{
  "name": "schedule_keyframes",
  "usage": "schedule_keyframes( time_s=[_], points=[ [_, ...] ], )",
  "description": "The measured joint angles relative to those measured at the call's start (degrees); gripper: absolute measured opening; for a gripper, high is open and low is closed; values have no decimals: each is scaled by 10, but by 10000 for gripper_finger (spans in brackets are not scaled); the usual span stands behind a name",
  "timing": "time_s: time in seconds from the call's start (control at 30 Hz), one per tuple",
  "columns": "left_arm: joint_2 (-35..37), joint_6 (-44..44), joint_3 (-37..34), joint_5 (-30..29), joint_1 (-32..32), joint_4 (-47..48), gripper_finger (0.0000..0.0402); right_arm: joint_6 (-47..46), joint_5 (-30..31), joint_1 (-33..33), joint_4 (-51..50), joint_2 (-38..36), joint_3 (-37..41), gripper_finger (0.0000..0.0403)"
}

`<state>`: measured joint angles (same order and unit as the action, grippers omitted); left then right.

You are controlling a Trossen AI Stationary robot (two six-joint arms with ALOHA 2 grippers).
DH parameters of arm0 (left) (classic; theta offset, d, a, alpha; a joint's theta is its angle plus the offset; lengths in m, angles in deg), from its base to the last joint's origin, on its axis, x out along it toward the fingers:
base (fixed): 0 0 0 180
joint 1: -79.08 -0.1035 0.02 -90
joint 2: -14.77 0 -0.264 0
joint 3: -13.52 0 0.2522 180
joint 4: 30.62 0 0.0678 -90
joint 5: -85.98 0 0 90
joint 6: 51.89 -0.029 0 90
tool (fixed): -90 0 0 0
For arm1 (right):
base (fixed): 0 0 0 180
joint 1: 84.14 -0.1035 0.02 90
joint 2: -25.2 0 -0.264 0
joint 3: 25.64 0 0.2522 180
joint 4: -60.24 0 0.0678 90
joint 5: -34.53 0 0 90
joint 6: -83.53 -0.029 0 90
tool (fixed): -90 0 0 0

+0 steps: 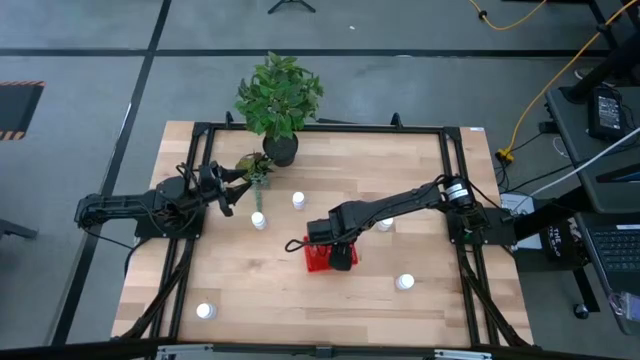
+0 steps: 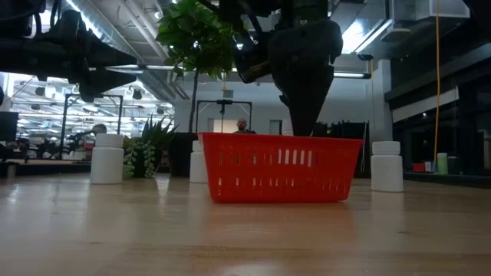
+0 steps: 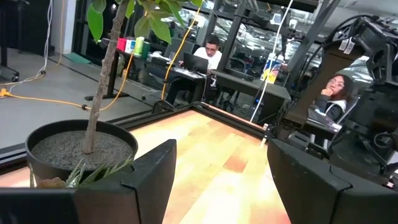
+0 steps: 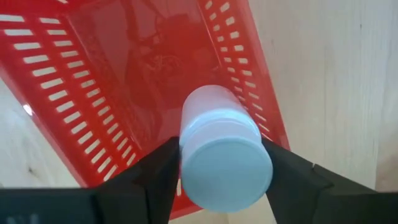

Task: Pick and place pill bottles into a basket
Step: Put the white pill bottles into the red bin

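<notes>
My right gripper [image 1: 338,252] is shut on a white pill bottle [image 4: 221,146] and reaches down over the inside of the red mesh basket [image 1: 318,258]. In the low view the gripper [image 2: 304,115] dips behind the basket's near wall [image 2: 280,172], and the bottle shows white through its slots. Several more white bottles stand upright on the table: two left of the basket [image 1: 259,220] [image 1: 298,200], one under the right arm [image 1: 385,225], one near right [image 1: 404,282], one near left [image 1: 205,311]. My left gripper [image 1: 230,192] is open and empty at the far left, beside the plants. My right gripper pinches the bottle between its two fingers by its sides just below the cap [image 4: 186,134]. The fingers come from above, pointing down. The bottle stands roughly upright, cap up toward the wrist, its base over the basket's floor [image 4: 143,68]. I cannot tell whether the base touches the floor.
A black pot with a leafy plant [image 1: 280,100] stands at the table's far edge, with a small plant [image 1: 255,168] beside it, close to my left gripper. It fills the left part of the left wrist view [image 3: 81,149]. A black frame runs round the table. People sit in the room beyond.
</notes>
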<state>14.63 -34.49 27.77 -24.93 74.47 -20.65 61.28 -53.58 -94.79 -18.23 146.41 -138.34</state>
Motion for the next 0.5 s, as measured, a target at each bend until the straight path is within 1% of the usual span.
schedule_keyframes(
  time_s=[0.33, 0.4, 0.5],
  points=[
    [0, 0, 0, 0, 0, 0, 246, -15, 0, 1, -7, 0, -1, 260],
    [0, 0, 0, 0, 0, 1, 246, -17, 0, 0, -26, 0, -15, 267],
    [0, -1, 0, 0, 0, 1, 246, -17, 0, 0, -69, -1, -58, 270]
  ],
)
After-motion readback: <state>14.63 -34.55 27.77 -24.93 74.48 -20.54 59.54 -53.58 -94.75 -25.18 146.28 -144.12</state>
